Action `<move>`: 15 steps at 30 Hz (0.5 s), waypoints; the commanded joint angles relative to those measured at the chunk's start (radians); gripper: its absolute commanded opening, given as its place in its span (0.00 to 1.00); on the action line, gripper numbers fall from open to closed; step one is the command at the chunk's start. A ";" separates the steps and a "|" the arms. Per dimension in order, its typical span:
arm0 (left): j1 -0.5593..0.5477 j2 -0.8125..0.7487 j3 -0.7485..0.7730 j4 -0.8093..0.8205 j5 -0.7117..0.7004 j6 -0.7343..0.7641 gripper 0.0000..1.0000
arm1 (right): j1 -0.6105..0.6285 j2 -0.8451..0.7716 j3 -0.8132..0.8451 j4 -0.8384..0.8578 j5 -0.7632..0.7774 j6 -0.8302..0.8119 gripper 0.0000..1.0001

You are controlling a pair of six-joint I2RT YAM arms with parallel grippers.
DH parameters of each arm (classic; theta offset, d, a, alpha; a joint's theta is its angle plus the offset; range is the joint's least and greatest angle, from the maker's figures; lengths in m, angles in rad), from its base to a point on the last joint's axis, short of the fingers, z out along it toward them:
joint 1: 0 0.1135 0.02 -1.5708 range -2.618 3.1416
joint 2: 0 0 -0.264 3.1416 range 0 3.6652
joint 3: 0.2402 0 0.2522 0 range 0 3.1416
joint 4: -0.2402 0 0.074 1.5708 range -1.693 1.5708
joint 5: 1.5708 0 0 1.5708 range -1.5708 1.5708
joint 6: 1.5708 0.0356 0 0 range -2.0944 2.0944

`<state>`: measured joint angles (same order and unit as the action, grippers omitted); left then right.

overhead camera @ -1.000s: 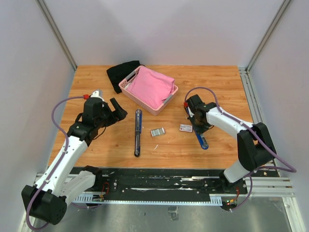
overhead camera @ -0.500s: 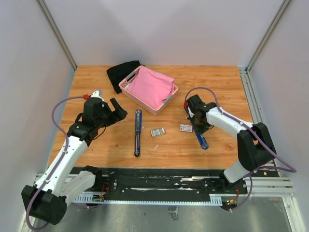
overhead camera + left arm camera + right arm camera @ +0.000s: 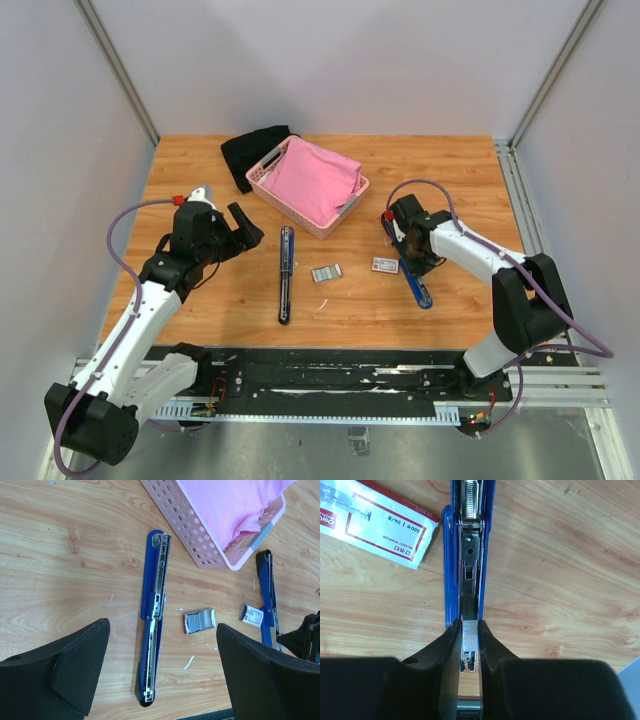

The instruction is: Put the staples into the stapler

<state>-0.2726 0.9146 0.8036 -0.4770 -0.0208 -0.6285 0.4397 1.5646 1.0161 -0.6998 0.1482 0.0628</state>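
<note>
At the right wrist, right hand pinches a strip of staples at the stapler rail, unseen from above; left hand gapes empty.

A pink plastic basket with round holes in its walls stands on the far half of the wooden table, turned at an angle to the table edges. A pink cloth fills the basket and rises a little above its rim. A black cloth lies on the wood just behind the left corner of the basket and touches it, and plain grey walls close the table on three sides.
</note>
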 commanded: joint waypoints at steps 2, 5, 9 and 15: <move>-0.005 -0.006 0.000 0.012 0.002 0.012 0.92 | -0.018 0.003 0.005 -0.023 -0.010 -0.015 0.13; -0.004 -0.006 -0.001 0.011 -0.001 0.012 0.92 | -0.017 0.016 -0.001 -0.015 -0.010 -0.014 0.13; -0.005 -0.008 -0.001 0.012 -0.002 0.012 0.92 | -0.018 0.024 -0.006 -0.011 -0.021 -0.012 0.13; -0.005 -0.008 -0.004 0.010 -0.003 0.013 0.92 | -0.018 0.018 0.005 -0.022 -0.035 -0.008 0.13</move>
<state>-0.2726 0.9146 0.8036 -0.4770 -0.0212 -0.6285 0.4393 1.5692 1.0161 -0.6983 0.1383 0.0551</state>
